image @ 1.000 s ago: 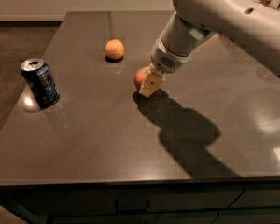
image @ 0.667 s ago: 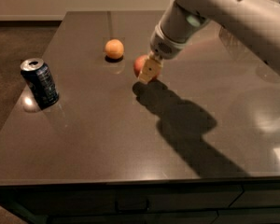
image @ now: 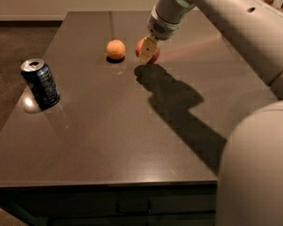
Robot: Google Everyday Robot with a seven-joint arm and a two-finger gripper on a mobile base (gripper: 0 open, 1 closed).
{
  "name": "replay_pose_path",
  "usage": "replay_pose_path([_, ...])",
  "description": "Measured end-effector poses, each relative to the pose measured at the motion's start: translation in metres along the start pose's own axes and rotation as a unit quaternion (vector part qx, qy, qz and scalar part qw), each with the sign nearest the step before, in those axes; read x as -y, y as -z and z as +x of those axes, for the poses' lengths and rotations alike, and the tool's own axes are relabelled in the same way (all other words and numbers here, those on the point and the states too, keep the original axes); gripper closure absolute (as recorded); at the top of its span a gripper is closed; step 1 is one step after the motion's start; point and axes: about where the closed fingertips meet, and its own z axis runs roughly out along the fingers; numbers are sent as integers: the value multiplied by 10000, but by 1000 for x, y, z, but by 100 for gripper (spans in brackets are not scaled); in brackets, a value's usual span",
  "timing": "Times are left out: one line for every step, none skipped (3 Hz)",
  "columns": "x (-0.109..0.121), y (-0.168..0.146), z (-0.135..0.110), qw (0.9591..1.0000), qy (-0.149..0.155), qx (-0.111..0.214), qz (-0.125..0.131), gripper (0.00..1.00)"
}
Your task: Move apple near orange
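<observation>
Dark tabletop (image: pixel 108 140), claw (image: pixel 146 54) clamped around the round apple (image: pixel 155 56), stem end hidden, just beside the orange (image: pixel 115 49).

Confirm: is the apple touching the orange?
No, bare table shows between the orange and the apple held in the claw beside it.

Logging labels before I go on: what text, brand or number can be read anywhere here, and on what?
No text in this view can be read.
Blue can, on the left of the table: pale markings on its side, too blurred to read.
Apple and orange: no sticker or writing shows.
Gripper, shut on the apple beside the orange: no label shows.
</observation>
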Motion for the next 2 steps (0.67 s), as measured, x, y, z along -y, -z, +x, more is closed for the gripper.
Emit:
replay_pose_path([20, -17, -11, 9999, -139, -58, 85, 100])
replay_pose_path([33, -38, -13, 9994, -299, -155, 101, 74])
